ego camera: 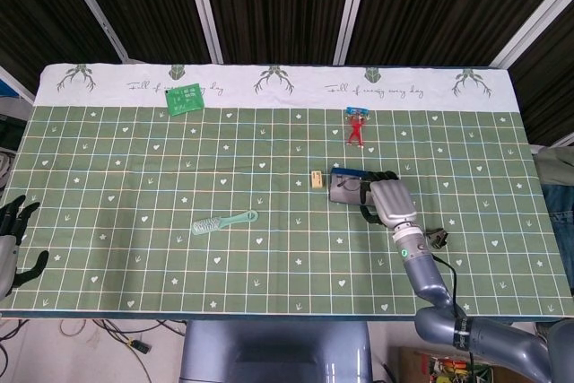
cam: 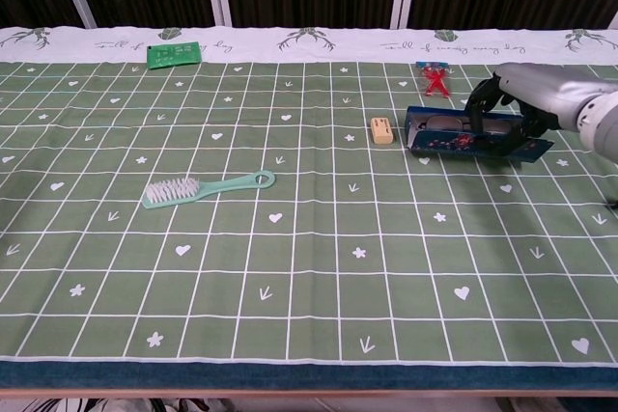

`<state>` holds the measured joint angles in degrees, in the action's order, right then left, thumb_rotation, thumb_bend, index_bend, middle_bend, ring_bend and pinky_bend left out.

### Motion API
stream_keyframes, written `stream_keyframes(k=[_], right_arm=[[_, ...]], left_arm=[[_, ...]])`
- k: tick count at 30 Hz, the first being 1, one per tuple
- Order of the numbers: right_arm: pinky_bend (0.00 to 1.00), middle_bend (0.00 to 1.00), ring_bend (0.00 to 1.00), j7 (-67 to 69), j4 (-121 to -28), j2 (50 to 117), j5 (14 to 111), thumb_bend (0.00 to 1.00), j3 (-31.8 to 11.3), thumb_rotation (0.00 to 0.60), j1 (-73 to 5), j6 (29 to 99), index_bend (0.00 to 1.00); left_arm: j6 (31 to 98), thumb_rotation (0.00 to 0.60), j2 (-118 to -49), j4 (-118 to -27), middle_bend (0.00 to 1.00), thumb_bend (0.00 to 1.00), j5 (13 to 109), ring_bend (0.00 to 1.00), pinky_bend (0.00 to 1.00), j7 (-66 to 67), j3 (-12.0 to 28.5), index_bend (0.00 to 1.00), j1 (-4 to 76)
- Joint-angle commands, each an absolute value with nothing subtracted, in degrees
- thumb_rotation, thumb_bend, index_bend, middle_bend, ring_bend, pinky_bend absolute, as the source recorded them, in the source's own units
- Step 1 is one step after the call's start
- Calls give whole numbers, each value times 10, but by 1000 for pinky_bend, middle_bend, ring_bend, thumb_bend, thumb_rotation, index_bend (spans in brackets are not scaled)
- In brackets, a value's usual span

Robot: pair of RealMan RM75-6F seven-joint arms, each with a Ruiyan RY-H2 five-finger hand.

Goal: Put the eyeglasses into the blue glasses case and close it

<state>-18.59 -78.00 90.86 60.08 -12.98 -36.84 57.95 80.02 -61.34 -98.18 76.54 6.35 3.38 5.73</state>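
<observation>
Table [ego camera: 134, 186] carries the open blue glasses case [cam: 463, 136], your right hand [ego camera: 387, 198] reaching in, fingers curled over the eyeglasses [cam: 446, 123] inside. You're seating them; next, release and fold the lid. Left hand [ego camera: 16, 230] idles, spread.

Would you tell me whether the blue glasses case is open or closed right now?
Open: in the chest view the blue glasses case shows its interior, its lid not down, with the right hand reaching over it.
</observation>
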Motion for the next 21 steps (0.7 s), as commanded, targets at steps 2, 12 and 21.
stream_keyframes(k=[2, 12, 21], right_arm=[[198, 272, 250, -200, -795, 900, 595, 515, -130, 600, -368, 584, 680], [198, 265, 237, -213, -791, 895, 567, 518, -148, 600, -394, 553, 681], [198, 258, 235, -231, -784, 883, 517, 522, -165, 600, -423, 512, 682]], left_arm=[[801, 600, -614, -981, 0, 357, 766, 0, 0, 63, 33, 104, 57], [802, 600, -614, -981, 0, 357, 766, 0, 0, 63, 34, 104, 56], [803, 600, -614, -981, 0, 357, 764, 0, 0, 63, 35, 103, 56]])
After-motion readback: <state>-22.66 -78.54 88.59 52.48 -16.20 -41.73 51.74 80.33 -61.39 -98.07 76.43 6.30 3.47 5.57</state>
